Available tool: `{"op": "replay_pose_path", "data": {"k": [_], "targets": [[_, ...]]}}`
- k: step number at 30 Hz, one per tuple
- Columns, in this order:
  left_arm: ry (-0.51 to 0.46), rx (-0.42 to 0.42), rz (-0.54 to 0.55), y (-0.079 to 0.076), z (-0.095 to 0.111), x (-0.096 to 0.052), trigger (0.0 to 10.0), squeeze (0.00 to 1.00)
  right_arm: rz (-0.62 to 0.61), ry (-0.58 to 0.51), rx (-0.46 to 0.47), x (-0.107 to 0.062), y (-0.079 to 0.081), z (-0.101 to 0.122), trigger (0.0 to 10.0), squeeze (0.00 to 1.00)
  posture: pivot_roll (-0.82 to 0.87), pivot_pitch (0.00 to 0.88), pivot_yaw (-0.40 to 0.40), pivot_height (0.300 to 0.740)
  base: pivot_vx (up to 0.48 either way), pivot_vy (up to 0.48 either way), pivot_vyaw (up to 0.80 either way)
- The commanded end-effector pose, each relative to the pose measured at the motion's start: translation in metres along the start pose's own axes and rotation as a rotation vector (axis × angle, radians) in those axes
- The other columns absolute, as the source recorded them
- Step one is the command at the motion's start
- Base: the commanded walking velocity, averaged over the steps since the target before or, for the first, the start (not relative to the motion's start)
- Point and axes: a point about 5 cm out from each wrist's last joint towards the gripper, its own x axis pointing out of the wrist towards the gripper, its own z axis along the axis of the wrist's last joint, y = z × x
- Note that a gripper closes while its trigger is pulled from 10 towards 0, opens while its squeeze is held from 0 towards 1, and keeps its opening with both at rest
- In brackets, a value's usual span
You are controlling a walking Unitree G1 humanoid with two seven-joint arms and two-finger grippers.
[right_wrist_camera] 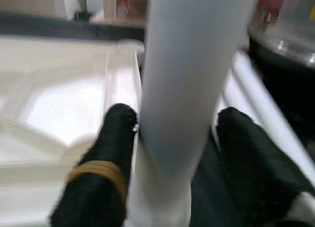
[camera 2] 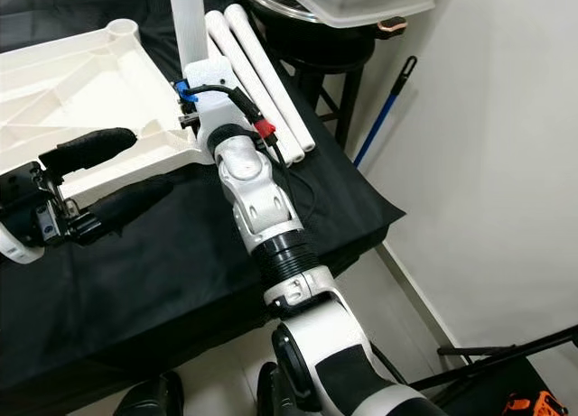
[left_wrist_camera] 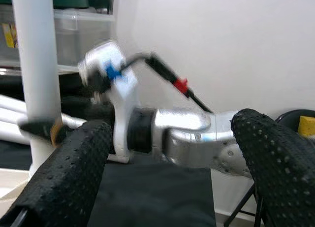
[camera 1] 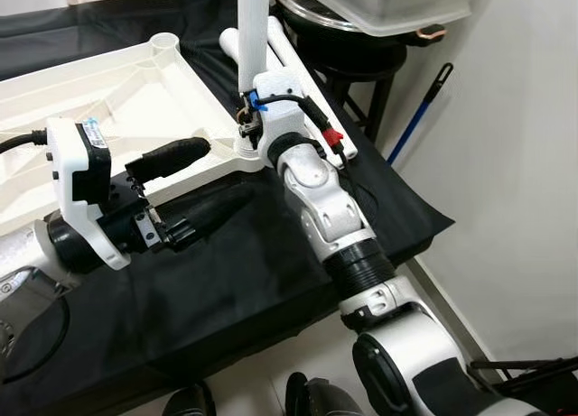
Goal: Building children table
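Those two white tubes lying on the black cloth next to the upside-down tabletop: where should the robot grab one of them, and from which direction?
Probably around the middle of the spare legs, coming down from above. They lie flat, side by side and touching on the black cloth, so fingers would fit best across the outer tube, away from the tabletop. The right gripper is shut on the upright leg; the open left gripper looks freer.

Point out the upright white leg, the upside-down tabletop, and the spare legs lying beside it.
upright white leg (camera 1: 254, 28), left eye view, mid shaft.
upside-down tabletop (camera 1: 108, 82), left eye view, ribbed underside.
spare legs (camera 2: 262, 69), right eye view, middle of one tube.
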Motion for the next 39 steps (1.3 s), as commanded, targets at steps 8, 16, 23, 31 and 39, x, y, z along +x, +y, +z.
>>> {"op": "replay_pose_path", "data": {"k": [8, 16, 23, 31, 39], "targets": [[0.07, 0.029, -0.002, 0.009, -0.015, 0.006, 10.0, 0.0, 0.052, -0.055, 0.098, -0.017, -0.038, 0.006, 10.0, 1.0, 0.04, 0.177, -0.075, 0.74, 0.0, 0.0, 0.0], [0.258, 0.129, 0.154, 0.038, -0.05, 0.017, 10.0, 0.0, 0.0, -0.034, 0.034, -0.04, -0.089, 0.003, 10.0, 1.0, 0.03, 0.164, -0.051, 0.74, 0.0, 0.0, 0.0], [0.354, 0.187, 0.231, 0.061, -0.076, 0.028, 10.0, 0.0, -0.119, 0.02, -0.034, -0.058, -0.132, -0.009, 10.0, 0.0, 0.02, 0.139, -0.007, 0.74, 0.0, 0.0, 0.0], [0.459, 0.181, 0.135, 0.075, -0.116, 0.065, 10.0, 0.0, -0.158, 0.032, -0.012, -0.067, -0.137, -0.011, 10.0, 0.0, 0.03, 0.127, 0.022, 0.74, 0.0, 0.0, 0.0], [0.657, 0.217, 0.292, 0.097, -0.161, 0.093, 10.0, 0.0, -0.12, 0.009, 0.038, -0.064, -0.114, -0.009, 10.0, 0.0, 0.01, 0.129, 0.038, 0.74, 0.0, 0.0, 0.0]]}}
